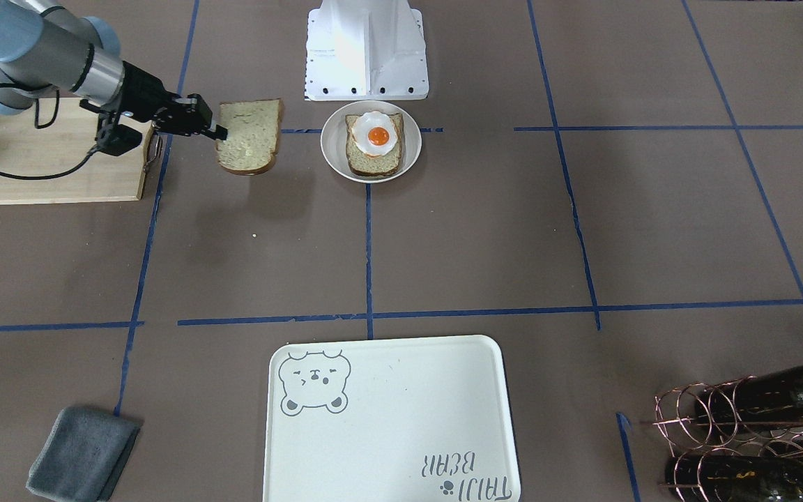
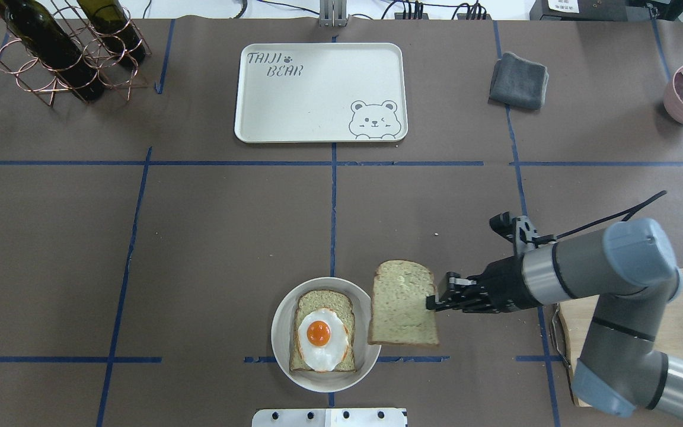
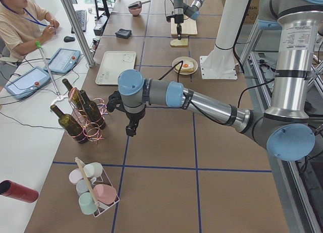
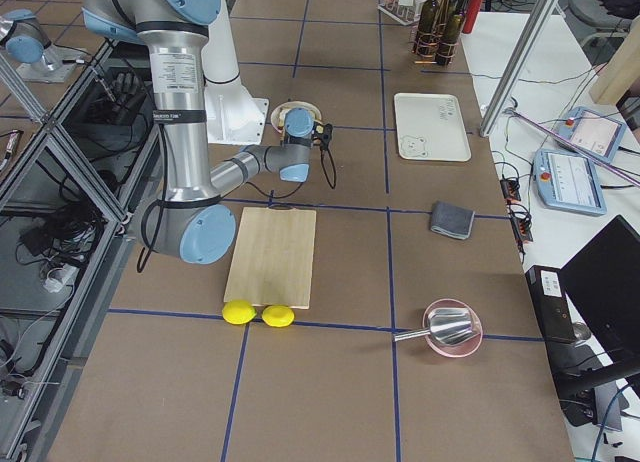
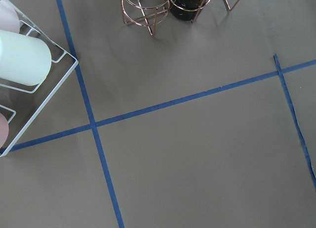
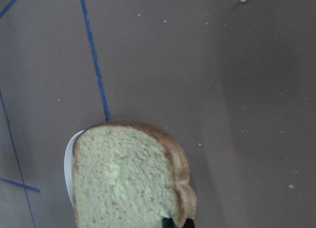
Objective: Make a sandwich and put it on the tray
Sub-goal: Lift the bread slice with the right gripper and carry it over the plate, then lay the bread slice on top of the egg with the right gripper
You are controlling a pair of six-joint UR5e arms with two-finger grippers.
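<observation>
1. Right claw (image 2: 433, 302) pinching the top bread slice (image 2: 401, 305) by its right edge; slice flat, raised, just right of the plate (image 2: 275, 332).
2. Plate at the near edge of the surface (image 2: 199, 237): bottom slice (image 2: 324, 299), egg (image 2: 321, 338) on it.
3. Tray (image 2: 318, 95) on the far side, well apart.
4. Left claw (image 3: 130, 131): cannot tell if spread or pressed together.

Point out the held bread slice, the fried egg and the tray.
held bread slice (image 2: 402, 305), overhead view, middle of its top face.
fried egg (image 2: 319, 333), overhead view, on its orange yolk.
tray (image 2: 318, 89), overhead view, bare middle of its floor.
</observation>
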